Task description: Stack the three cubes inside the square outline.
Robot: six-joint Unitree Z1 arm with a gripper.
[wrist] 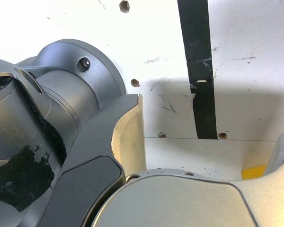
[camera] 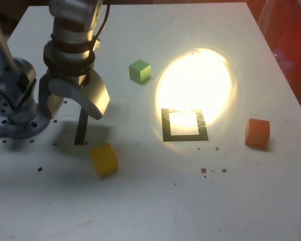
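My gripper (camera: 74, 107) hangs open over the table at the exterior view's left, with nothing between its curved fingers (camera: 97, 102). The yellow cube (camera: 104, 159) lies just in front of it and a little to the right, apart from it. At the back stands the green cube (camera: 140, 71). The orange-red cube (camera: 257, 132) sits far to the right. The square outline (camera: 165, 131) lies at the centre, its white middle bare and partly washed out by glare. In the wrist view my gripper (wrist: 208, 151) is open, and a yellow cube sliver (wrist: 253, 172) shows beside one finger.
A narrow dark strip (camera: 81, 128) (wrist: 199, 71) lies on the table under the gripper. The arm's grey base (camera: 15, 113) stands at the exterior view's left edge. A bright patch of light (camera: 195, 80) covers the table behind the outline. Small dark specks dot the surface.
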